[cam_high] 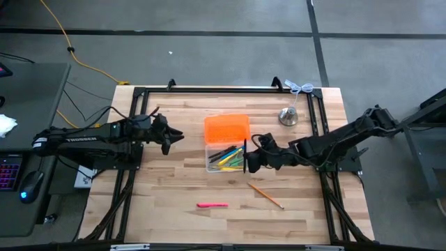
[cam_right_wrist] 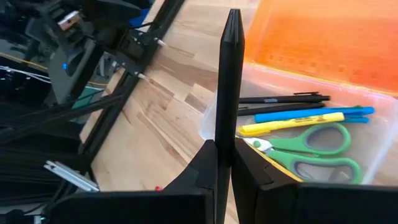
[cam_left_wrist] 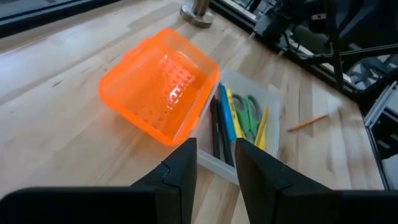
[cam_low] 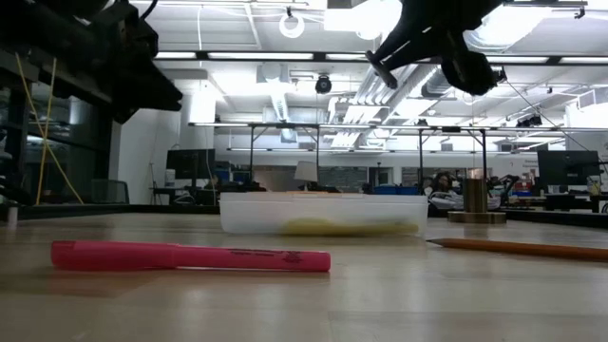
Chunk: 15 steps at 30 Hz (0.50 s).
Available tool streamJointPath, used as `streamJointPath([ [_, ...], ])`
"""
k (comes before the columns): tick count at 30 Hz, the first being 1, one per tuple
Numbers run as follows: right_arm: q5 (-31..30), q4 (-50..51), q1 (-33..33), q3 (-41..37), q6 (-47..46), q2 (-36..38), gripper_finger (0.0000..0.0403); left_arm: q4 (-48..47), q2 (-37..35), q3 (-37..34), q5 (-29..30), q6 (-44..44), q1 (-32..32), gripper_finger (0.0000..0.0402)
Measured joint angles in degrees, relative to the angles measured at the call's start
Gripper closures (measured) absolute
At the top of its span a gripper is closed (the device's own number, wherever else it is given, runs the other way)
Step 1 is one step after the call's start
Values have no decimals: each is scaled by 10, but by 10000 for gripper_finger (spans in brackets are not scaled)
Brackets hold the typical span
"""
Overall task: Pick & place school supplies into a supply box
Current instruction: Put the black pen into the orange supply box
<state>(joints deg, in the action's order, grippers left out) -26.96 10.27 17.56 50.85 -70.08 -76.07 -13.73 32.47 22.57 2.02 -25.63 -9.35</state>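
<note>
The supply box is a clear case lying open mid-table, its orange lid folded out on the far side. Inside lie black pens, a blue marker, a yellow marker and green-handled scissors. My right gripper hovers at the box's right edge, shut on a black pen. My left gripper is open in the air left of the box. A pink marker and a wooden pencil lie flat on the table nearer the near edge. My right gripper pinches the black pen between its two fingers, coming from the table's right, with the fingers across the pen. The pen is lifted clear above the box's right edge, its long free end pointing toward the table's far side.
A silver bell-shaped object stands near the far right corner. A black frame runs along the table's far edge and sides. Bare wood lies left of the box and around the pink marker.
</note>
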Motion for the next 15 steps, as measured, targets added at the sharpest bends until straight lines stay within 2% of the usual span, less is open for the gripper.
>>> streamJointPath([
  [6, 12, -39, -10, 0, 35, -2, 394, 21, -2, -10, -6, 10, 0, 261],
  [12, 24, -50, -18, 0, 45, -2, 394, 137, -25, -80, -31, -15, 0, 261],
  [15, 25, -50, -19, 0, 45, -2, 395, 148, -41, -104, -32, -32, 0, 261],
])
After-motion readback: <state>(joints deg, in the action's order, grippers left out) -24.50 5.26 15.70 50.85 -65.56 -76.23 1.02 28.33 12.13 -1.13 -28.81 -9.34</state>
